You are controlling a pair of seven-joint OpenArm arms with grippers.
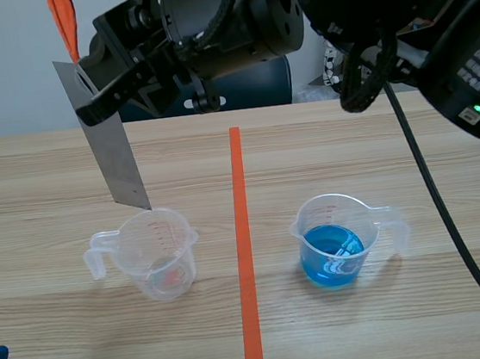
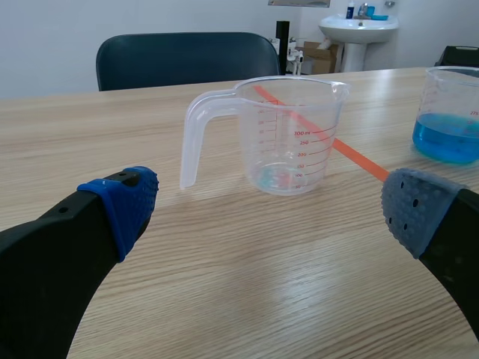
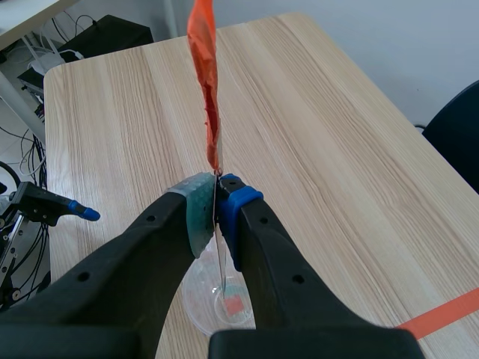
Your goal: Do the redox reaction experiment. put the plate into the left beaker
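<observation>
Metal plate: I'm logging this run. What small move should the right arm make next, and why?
Probably lower the plate straight down. The right gripper is shut on it, and its lower corner hangs about at the rim of the left beaker, not yet inside; in the right wrist view the beaker lies beneath it.

Bright even room light, faint soft shadows, sheen on table [image 2: 247, 299]

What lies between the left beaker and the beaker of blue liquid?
Only the orange-red tape line on the table separates left beaker from blue-liquid beaker, per scene view.
</observation>
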